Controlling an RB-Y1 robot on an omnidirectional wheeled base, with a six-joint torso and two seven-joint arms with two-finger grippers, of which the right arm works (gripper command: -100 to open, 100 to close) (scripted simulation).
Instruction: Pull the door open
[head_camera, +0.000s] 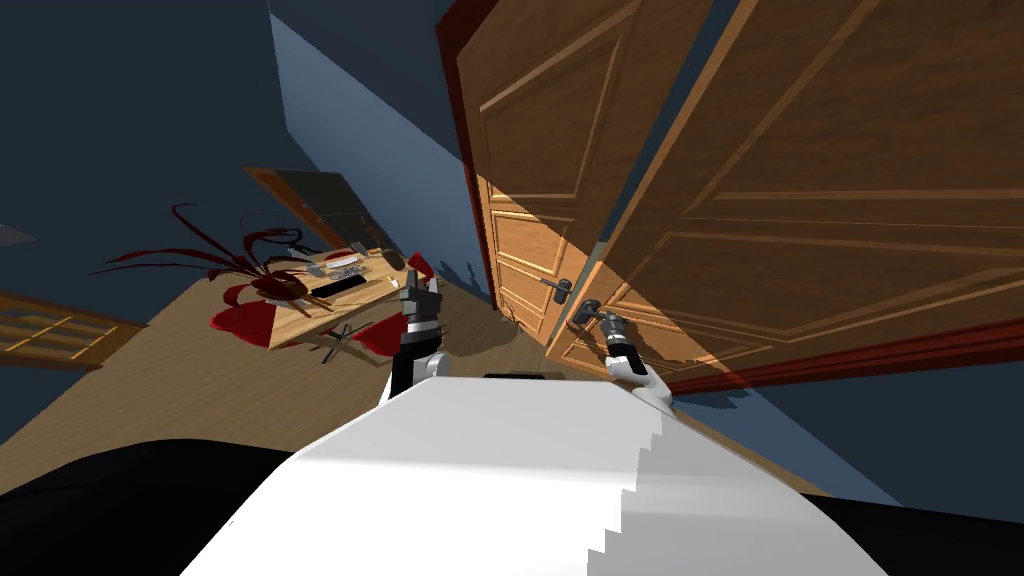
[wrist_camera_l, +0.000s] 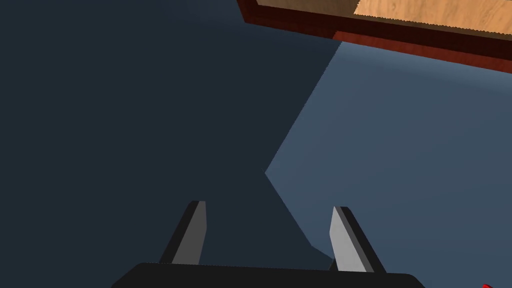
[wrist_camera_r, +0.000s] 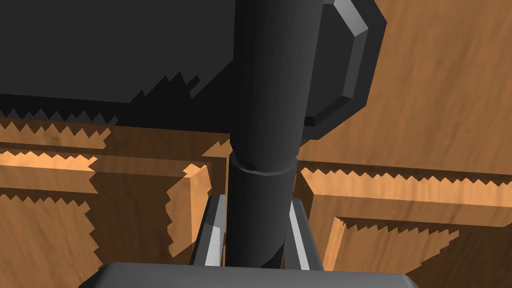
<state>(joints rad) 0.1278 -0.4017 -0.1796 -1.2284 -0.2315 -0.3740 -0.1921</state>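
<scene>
Head view: wooden door (head_camera: 800, 200) stands far right. The right gripper (head_camera: 603, 322) is at its dark handle (head_camera: 583, 311). The left gripper (head_camera: 420, 290) is raised, well left of the door.
Left wrist view: fingers spread apart.
Right wrist view: fingers clamp the handle's bar.

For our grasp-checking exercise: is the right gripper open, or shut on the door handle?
Shut on it: jaws of the right gripper press both sides of the dark door handle.

There are 2 wooden doors (head_camera: 540, 150) (head_camera: 830, 200), 2 dark handles (head_camera: 557, 288) (head_camera: 585, 310) and 1 table (head_camera: 305, 310).
</scene>
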